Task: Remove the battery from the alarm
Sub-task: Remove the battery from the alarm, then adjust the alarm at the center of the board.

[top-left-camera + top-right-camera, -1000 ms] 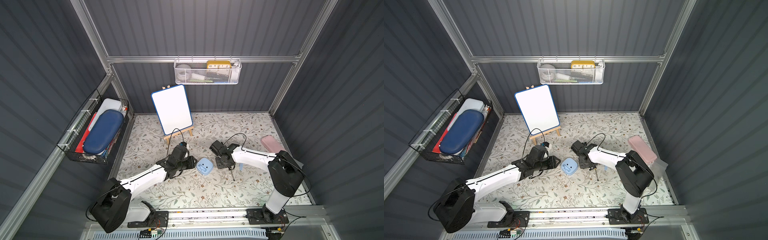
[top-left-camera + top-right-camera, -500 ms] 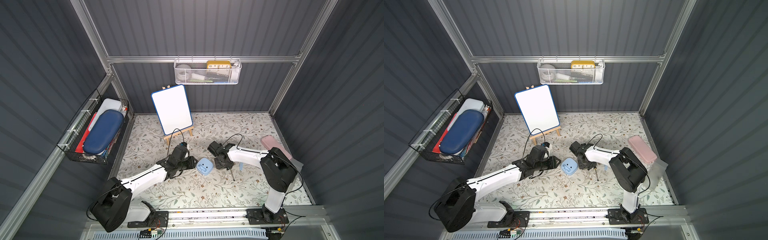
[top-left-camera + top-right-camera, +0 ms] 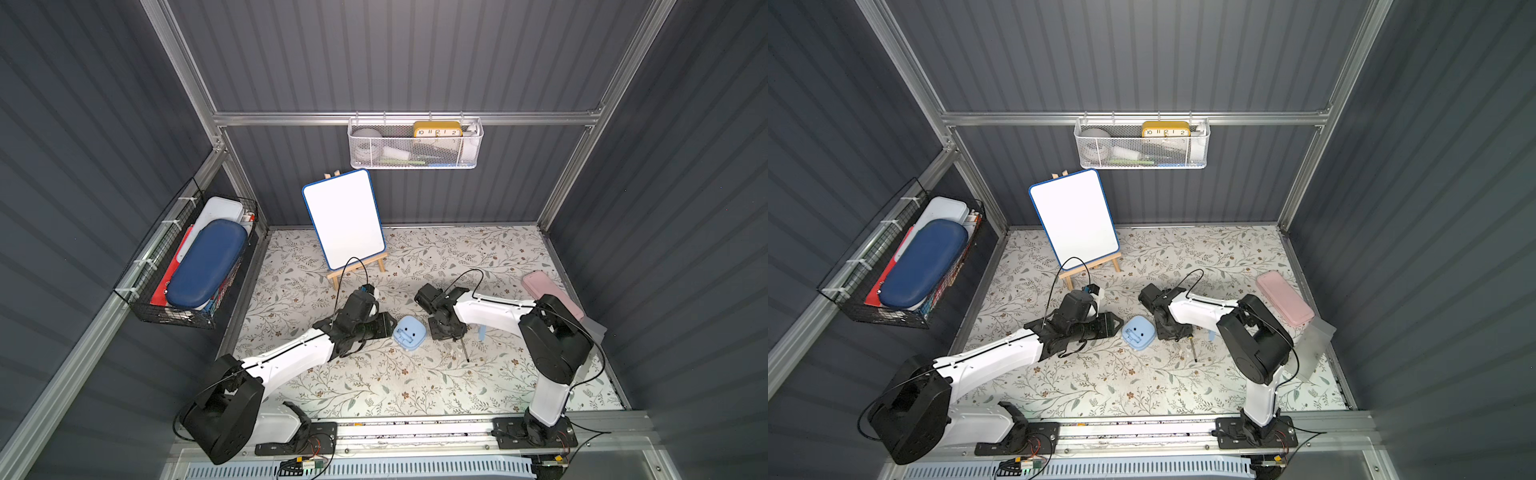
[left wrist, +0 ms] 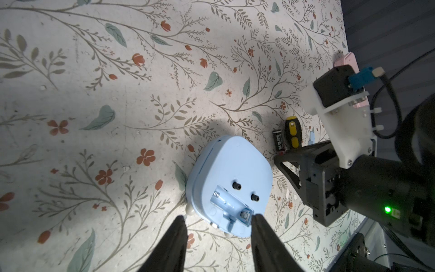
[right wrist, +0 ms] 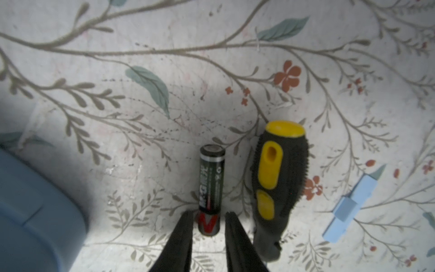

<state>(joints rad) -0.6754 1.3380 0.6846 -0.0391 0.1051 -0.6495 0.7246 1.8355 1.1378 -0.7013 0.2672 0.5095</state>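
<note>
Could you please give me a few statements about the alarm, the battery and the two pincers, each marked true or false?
1. The battery lies on the table beside the screwdriver. True.
2. The alarm lies face up, showing its dial. False: its plain blue back is up, and the battery slot is empty.
3. The right pincer is clamped on the battery. False: its fingers stand apart on either side of the battery's end, with gaps showing.
4. The left pincer is open, its tips at the alarm's edge. True.
5. The screwdriver is held by the right pincer. False: it lies free on the table.
</note>
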